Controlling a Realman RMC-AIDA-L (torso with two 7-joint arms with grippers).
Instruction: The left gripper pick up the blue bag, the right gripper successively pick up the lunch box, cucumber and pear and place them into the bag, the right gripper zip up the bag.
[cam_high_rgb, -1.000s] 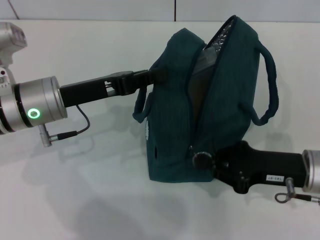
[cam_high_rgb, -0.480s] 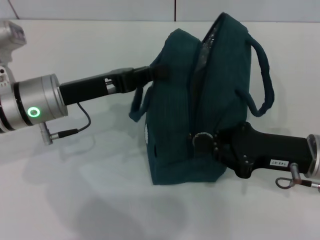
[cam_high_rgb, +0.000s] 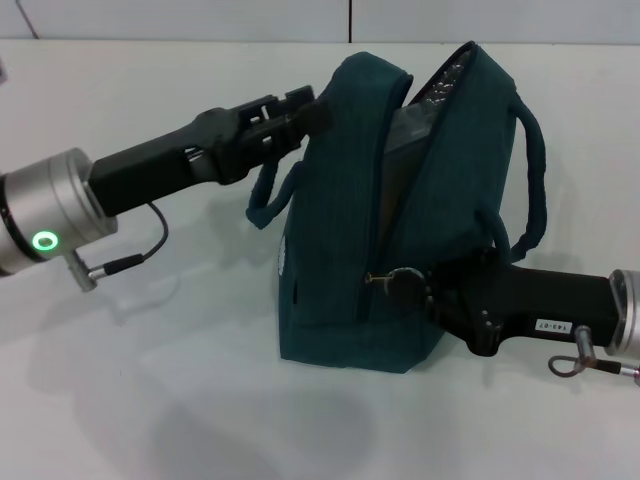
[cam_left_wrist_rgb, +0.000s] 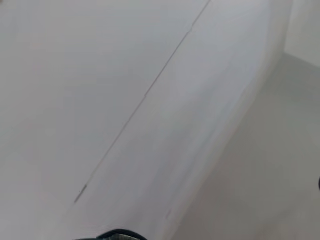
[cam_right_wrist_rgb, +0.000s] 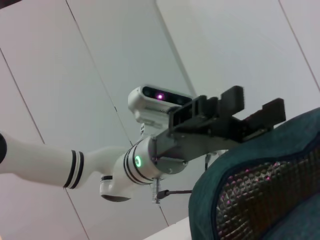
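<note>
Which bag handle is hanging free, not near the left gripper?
The handle on the blue bag's right-arm side loops free. The other handle droops just below the left gripper, which is open by the bag's top edge.

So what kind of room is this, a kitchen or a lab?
Probably a robot test lab: a bare white table, plain panelled walls, and two robot arms handling a blue bag. Nothing kitchen-like shows.

A plain white table (cam_high_rgb: 180, 400) fills the near scene, evenly lit, with soft grey shadows on it. At the far edge stands a pale panelled wall (cam_high_rgb: 200, 18), a thin dark vertical seam (cam_high_rgb: 351, 20) dividing it.
</note>
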